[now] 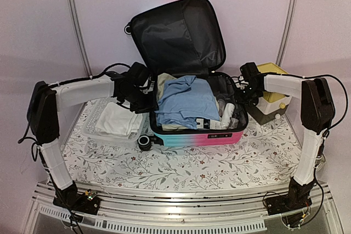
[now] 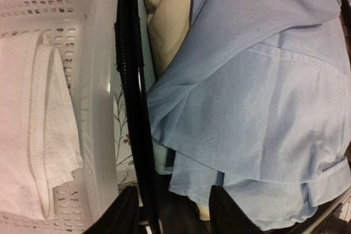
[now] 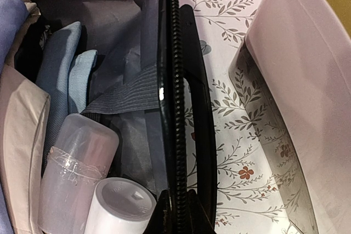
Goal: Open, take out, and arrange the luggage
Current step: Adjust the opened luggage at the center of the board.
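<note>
Suitcase point(image 1: 192, 137): lid up, full of clothes.
Left claw point(image 2: 174, 212): half open, one finger each side of its 9 o'clock edge.
Right claw point(image 3: 176, 215): pinched tight on its 3 o'clock edge.

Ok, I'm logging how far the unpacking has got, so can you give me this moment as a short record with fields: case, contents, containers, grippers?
luggage: open, lid raised at the back
top layer inside: crumpled light blue shirt
right end inside: two plastic bottles
basket: left of luggage, holds a folded white towel
drawer box: right of luggage, yellow top
left gripper: open, straddling the luggage's left rim
right gripper: shut on the luggage's right rim
</note>
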`<state>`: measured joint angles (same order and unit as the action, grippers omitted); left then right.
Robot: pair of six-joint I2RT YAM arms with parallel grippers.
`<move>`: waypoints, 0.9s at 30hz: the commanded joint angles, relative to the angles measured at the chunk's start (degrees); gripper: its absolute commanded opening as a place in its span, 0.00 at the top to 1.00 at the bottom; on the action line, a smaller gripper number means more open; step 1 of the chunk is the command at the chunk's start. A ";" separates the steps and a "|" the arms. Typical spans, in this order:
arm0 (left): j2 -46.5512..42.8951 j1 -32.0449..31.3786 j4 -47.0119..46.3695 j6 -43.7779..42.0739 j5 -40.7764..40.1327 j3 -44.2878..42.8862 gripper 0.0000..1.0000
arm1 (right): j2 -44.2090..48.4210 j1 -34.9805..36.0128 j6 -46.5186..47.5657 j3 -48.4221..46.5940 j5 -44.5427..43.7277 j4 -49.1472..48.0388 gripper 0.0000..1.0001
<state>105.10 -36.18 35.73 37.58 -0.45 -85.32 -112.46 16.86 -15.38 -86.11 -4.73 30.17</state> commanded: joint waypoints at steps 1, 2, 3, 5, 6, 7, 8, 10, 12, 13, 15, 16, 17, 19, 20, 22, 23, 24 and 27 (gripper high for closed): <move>2.20 -0.82 0.13 -0.39 -0.46 0.25 0.55 | -1.89 -2.02 -1.06 0.59 -2.71 -4.16 0.98; 2.60 -0.82 0.13 -0.34 -0.66 0.17 0.56 | -1.87 -2.07 -1.13 0.54 -2.80 -4.19 0.98; 3.02 -0.82 0.13 -0.40 -0.81 0.03 0.56 | -1.88 -2.03 -1.14 0.48 -2.82 -4.16 0.98; 3.94 -0.82 0.13 -0.48 -0.64 -0.38 0.59 | -1.88 -2.07 -1.10 0.35 -2.84 -4.18 0.97; 4.35 -0.82 0.13 -0.50 -0.61 -0.57 0.61 | -1.88 -2.07 -1.06 0.25 -2.91 -4.12 0.98; 4.67 -0.82 0.13 -0.64 -0.82 -0.81 0.63 | -1.88 -2.08 -1.14 0.17 -2.91 -4.15 0.97; 4.94 -0.82 0.13 -0.66 -1.17 -1.00 0.66 | -1.88 -2.05 -1.10 0.11 -2.91 -4.20 0.98; 5.44 -0.82 0.13 -0.92 -2.03 -1.45 0.73 | -1.88 -2.09 -0.99 -0.02 -2.90 -4.16 0.98; 5.84 -0.82 0.34 -1.25 -2.86 -1.95 0.85 | -1.80 -2.14 -0.99 -0.03 -2.94 -4.16 0.98; 6.14 -0.80 0.48 -1.46 -3.17 -2.33 0.91 | -1.75 -2.14 -0.98 -0.03 -2.99 -4.16 0.98; 6.97 -0.82 0.85 -1.80 -3.92 -3.27 1.00 | -1.50 -2.54 -1.05 0.15 -3.08 -4.16 0.98; 8.07 -0.82 0.96 -2.03 -4.14 -3.82 1.00 | -1.31 -2.80 -1.12 0.33 -2.97 -4.16 0.98; 9.55 -0.82 1.01 -2.29 -4.16 -4.33 1.00 | -1.06 -3.11 -1.21 0.56 -2.81 -4.22 0.98; 11.07 -0.82 1.01 -2.55 -4.01 -5.55 1.00 | -0.56 -3.63 -1.26 1.03 -2.57 -4.41 0.98; 11.76 -0.80 0.97 -2.55 -3.75 -6.26 1.00 | -0.38 -3.88 -1.24 1.21 -2.63 -4.42 0.98; 12.73 -0.94 0.78 -2.49 -3.23 -7.56 1.00 | -0.01 -4.31 -1.20 1.50 -2.81 -4.42 0.98; 13.19 -1.03 0.64 -2.47 -2.99 -8.19 1.00 | 0.15 -4.65 -1.22 1.75 -2.78 -4.44 0.98; 13.54 -1.18 0.52 -2.46 -2.87 -8.76 1.00 | 0.29 -4.95 -1.23 1.93 -2.63 -4.42 0.98; 14.67 -1.55 0.43 -2.75 -2.45 -10.69 1.00 | 0.57 -5.88 -1.17 2.20 -2.28 -4.44 0.98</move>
<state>114.93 -37.21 43.88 36.53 -4.78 -93.47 -112.36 15.40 -15.40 -85.34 -2.76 28.69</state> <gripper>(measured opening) 0.048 0.057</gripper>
